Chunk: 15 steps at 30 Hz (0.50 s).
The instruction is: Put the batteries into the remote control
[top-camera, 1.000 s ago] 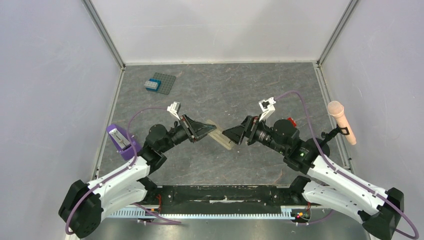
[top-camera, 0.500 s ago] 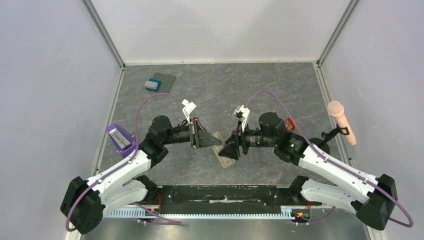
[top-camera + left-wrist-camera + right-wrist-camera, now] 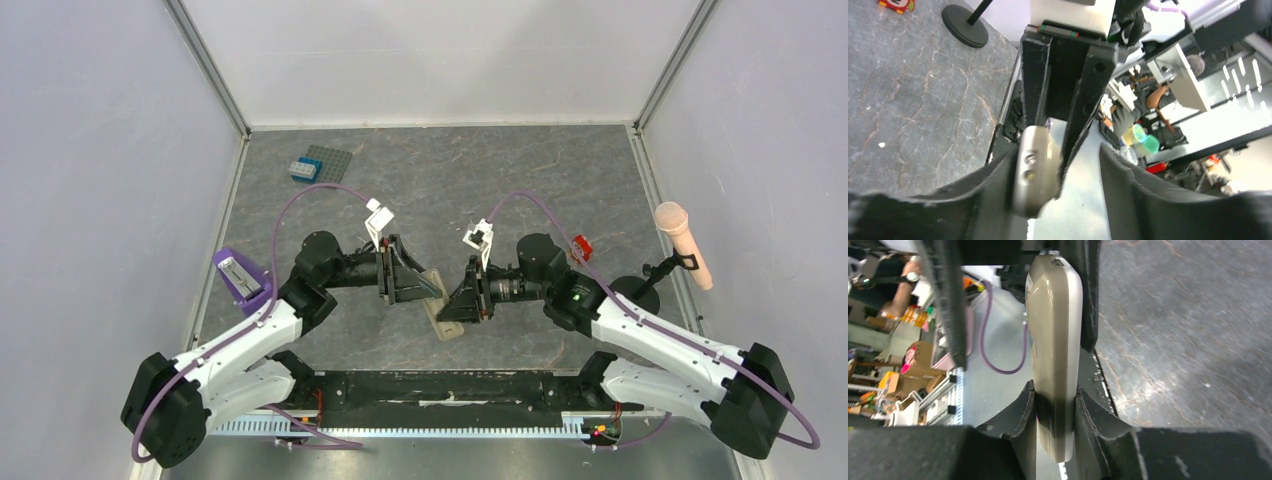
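Note:
The remote control (image 3: 447,325) is held flat above the table's near middle, between the two arms. My right gripper (image 3: 455,305) is shut on it; in the right wrist view both pads press the sides of the remote control (image 3: 1055,340) at my right gripper (image 3: 1055,400). My left gripper (image 3: 424,286) stands open around its other end. In the left wrist view the remote control (image 3: 1035,170) rests against one finger of my left gripper (image 3: 1055,165), and a gap separates it from the other. No batteries are in view.
A blue toy brick on a grey studded plate (image 3: 318,165) sits at the far left. A purple holder (image 3: 243,277) stands by the left wall. A small red-and-white object (image 3: 581,245) and a pink microphone on a stand (image 3: 684,243) are at the right.
My right gripper has shut on the remote control and my left gripper has let go and opened. Both grippers and the remote have shifted nearer the front edge.

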Each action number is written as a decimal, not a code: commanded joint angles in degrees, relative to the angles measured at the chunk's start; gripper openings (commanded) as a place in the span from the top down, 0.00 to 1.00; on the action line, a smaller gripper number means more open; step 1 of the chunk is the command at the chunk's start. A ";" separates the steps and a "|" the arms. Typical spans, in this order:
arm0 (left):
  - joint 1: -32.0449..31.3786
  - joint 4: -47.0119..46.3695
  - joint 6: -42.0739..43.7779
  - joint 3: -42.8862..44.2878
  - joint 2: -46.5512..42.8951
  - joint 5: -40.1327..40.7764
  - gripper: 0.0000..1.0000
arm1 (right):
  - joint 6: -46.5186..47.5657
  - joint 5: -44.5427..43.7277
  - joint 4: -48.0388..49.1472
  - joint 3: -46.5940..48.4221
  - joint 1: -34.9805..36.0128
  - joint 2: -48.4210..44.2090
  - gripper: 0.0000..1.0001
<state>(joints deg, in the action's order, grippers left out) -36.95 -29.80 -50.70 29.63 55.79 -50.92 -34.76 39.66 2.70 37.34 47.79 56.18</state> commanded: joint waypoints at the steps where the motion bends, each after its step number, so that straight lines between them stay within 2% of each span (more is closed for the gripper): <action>1: 0.03 6.26 3.49 2.80 -1.06 7.93 0.29 | 2.12 -8.83 -4.49 2.50 0.10 1.78 1.00; 3: 0.11 19.55 8.61 5.45 -2.48 17.79 0.28 | 4.20 -15.33 -9.64 4.60 0.03 2.71 1.00; 5: 0.23 34.09 11.63 8.37 -4.17 32.80 0.26 | 6.04 -23.70 -14.88 6.65 -0.36 4.16 1.00; 8: 0.56 50.82 10.85 12.22 -6.81 55.11 0.25 | 8.07 -42.15 -23.35 9.66 -0.90 7.49 1.00; 10: 0.73 56.22 10.79 13.98 -8.40 61.05 0.24 | 8.76 -56.32 -28.01 11.98 -1.14 11.75 1.00; 12: 0.74 57.38 10.90 14.73 -9.98 61.48 0.25 | 8.66 -69.62 -31.23 14.03 -2.21 16.39 1.00; 15: 0.74 58.57 10.79 15.99 -11.24 59.45 0.24 | 7.26 -80.35 -31.17 14.87 -4.50 22.57 0.99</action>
<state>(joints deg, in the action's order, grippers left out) -36.18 20.16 -42.65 42.17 46.39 0.80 -27.75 -14.52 -23.35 49.19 45.67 72.84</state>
